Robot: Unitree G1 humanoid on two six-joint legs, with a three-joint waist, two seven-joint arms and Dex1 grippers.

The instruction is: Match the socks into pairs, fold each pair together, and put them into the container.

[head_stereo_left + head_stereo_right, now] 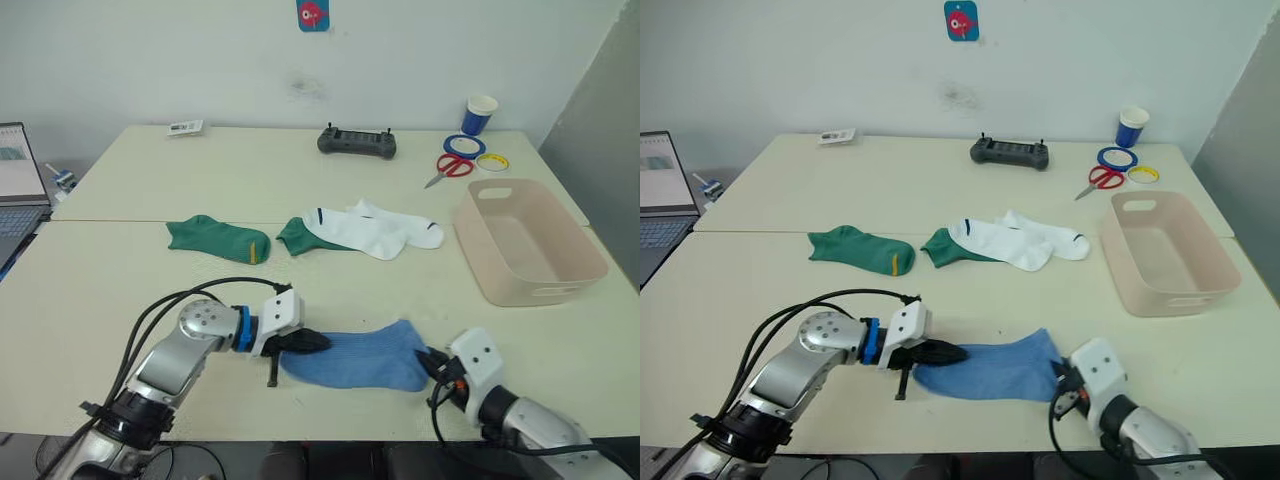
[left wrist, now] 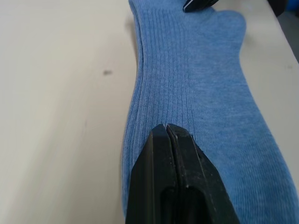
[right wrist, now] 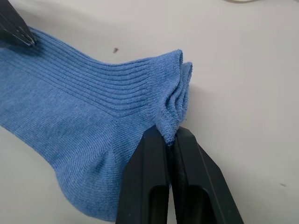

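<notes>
Two light blue socks (image 1: 355, 360) lie stacked flat near the table's front edge. My left gripper (image 1: 318, 342) is shut on their left end; in the left wrist view its fingertips (image 2: 166, 130) press together over the ribbed fabric. My right gripper (image 1: 432, 362) is shut on the cuffs at the right end, pinching the cuff edges (image 3: 175, 100). Farther back lie one dark green sock (image 1: 220, 238), a second green sock (image 1: 298, 238) partly under two overlapping white socks (image 1: 375, 230). The pink-beige container (image 1: 478, 262) stands at the right and holds nothing.
Along the back of the table are a black controller (image 1: 357, 142), red scissors (image 1: 450, 167), tape rolls (image 1: 465, 146), a blue-and-white paper cup (image 1: 480, 114) and a small white device (image 1: 185, 127). A laptop (image 1: 20, 190) sits at the far left.
</notes>
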